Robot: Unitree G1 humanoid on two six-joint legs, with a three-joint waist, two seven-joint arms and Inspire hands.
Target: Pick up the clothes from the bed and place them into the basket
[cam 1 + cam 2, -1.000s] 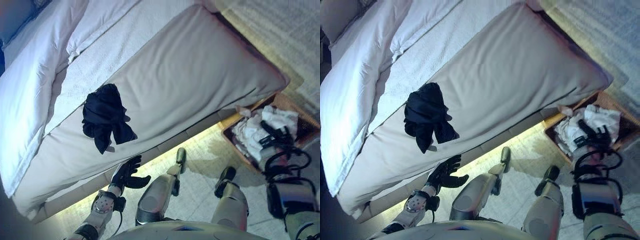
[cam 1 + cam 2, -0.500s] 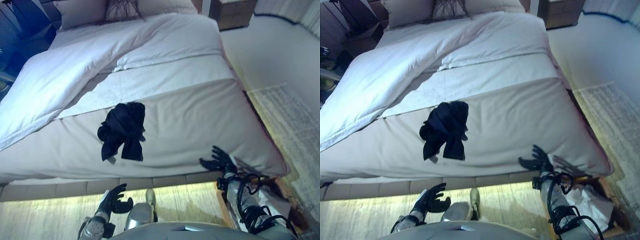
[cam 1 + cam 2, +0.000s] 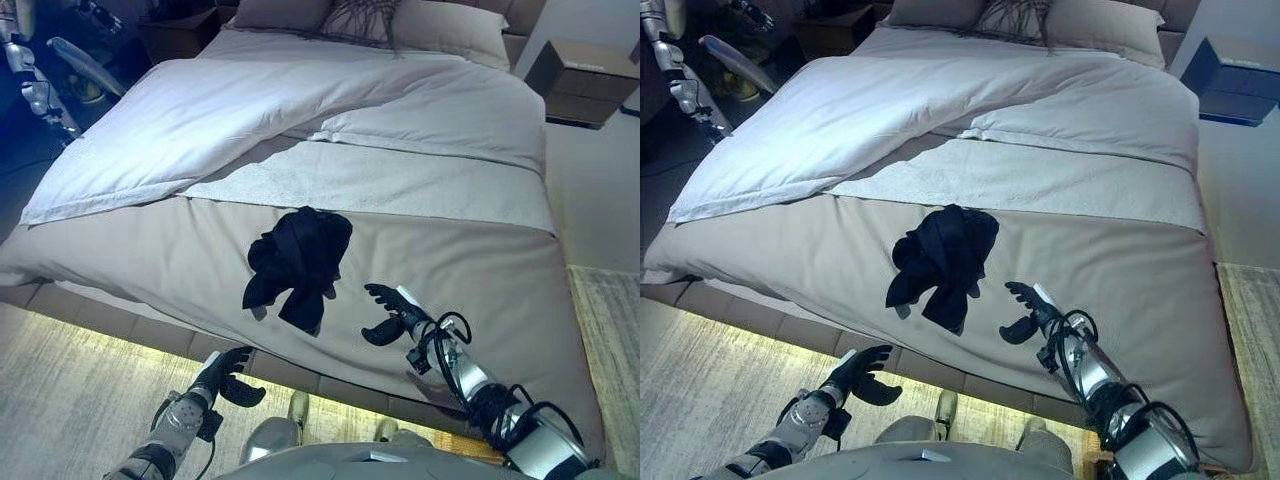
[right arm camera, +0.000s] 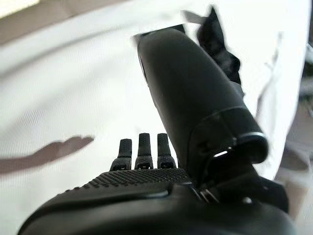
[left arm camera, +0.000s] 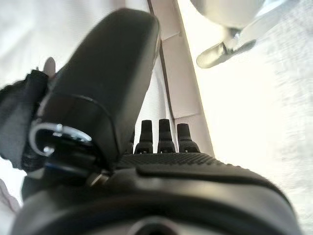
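A crumpled dark garment (image 3: 297, 264) lies on the tan cover of the bed (image 3: 480, 260), near the foot edge, just below the band of white sheet (image 3: 400, 185). The right hand (image 3: 388, 314) hovers over the tan cover, just beside the garment and clear of it, fingers relaxed and spread with the thumb apart, holding nothing. The garment sits ahead of that hand and toward the robot's left. The left hand (image 3: 227, 373) hangs low in front of the bed's base, below the mattress edge, fingers loosely curved and empty; the garment is up on the cover beyond it and well apart. The right wrist view shows the right hand (image 4: 146, 166) from close: fingers pointing out over pale cover, the thumb standing up, and past the thumb the dark garment (image 4: 220, 49), not touched. The left wrist view shows the left hand (image 5: 161, 142) with its fingers extended toward the bed base and lit floor (image 5: 254, 107); a dark fold of cloth (image 5: 19, 117) appears beside the thumb, though whether it touches the hand cannot be told from there. The eye views alone show the wider setting: a white duvet (image 3: 190, 120) folded back across the far left of the bed, pillows (image 3: 400, 18) at the head, and a nightstand (image 3: 585, 80) at the far right. The earlier eye views show a wicker basket of white cloth by the foot of the bed.
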